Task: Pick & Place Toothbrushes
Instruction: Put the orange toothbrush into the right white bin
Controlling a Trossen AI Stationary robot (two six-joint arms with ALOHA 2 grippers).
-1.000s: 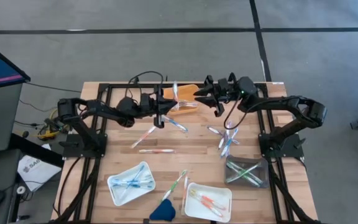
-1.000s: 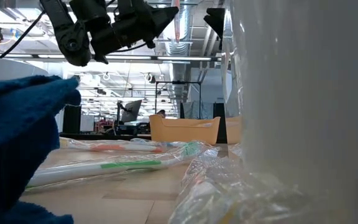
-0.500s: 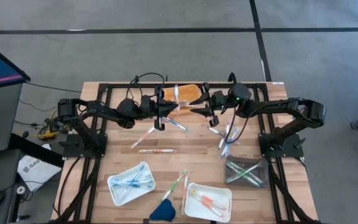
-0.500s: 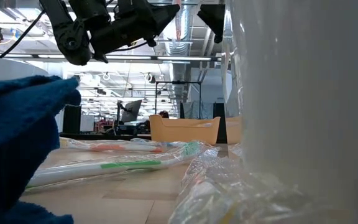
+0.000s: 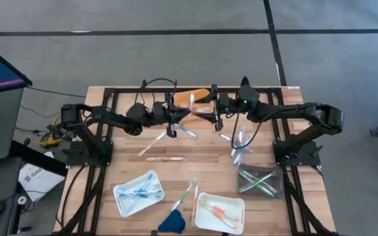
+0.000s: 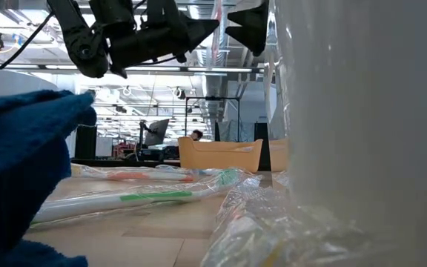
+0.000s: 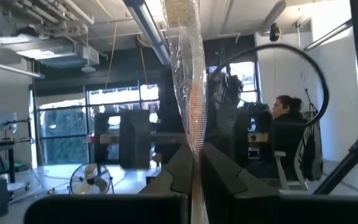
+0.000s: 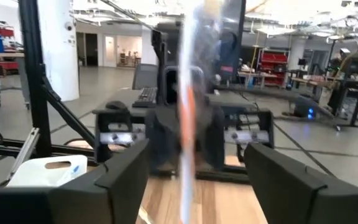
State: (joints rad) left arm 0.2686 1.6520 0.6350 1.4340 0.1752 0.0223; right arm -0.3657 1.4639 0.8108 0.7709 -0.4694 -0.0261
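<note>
My left gripper (image 5: pixel 174 120), above the table's far middle, is shut on an orange toothbrush in a clear wrapper (image 5: pixel 190 105), which sticks up past its fingers (image 7: pixel 188 74). From the right, my right gripper (image 5: pixel 214 113) stands open. Its two fingers are on either side of that toothbrush (image 8: pixel 188 93) without touching it. Loose wrapped toothbrushes lie on the wood at the left (image 5: pixel 159 141), at the right (image 5: pixel 240 145) and near the front (image 5: pixel 189 192). My left gripper pinches the wrapped toothbrush's lower end (image 7: pixel 194 155) between its two fingers. The fingers come from the table's left, slanting upward. The toothbrush stands up out of the fingertips, tilted a little, lifted clear of the table.
A white tray with blue toothbrushes (image 5: pixel 138 192), a white tray with orange ones (image 5: pixel 220 211) and a dark tray with green ones (image 5: pixel 261 180) sit along the near side. A dark-blue wedge (image 5: pixel 172 221) lies between the white trays. A tan box (image 5: pixel 190 98) stands at the far edge.
My right gripper has gone toward the table's left, up to the toothbrush held by my left gripper. It has rolled at the wrist and opened wide, so its fingers now flank the toothbrush. My left gripper has stayed in place, still shut on the toothbrush.
</note>
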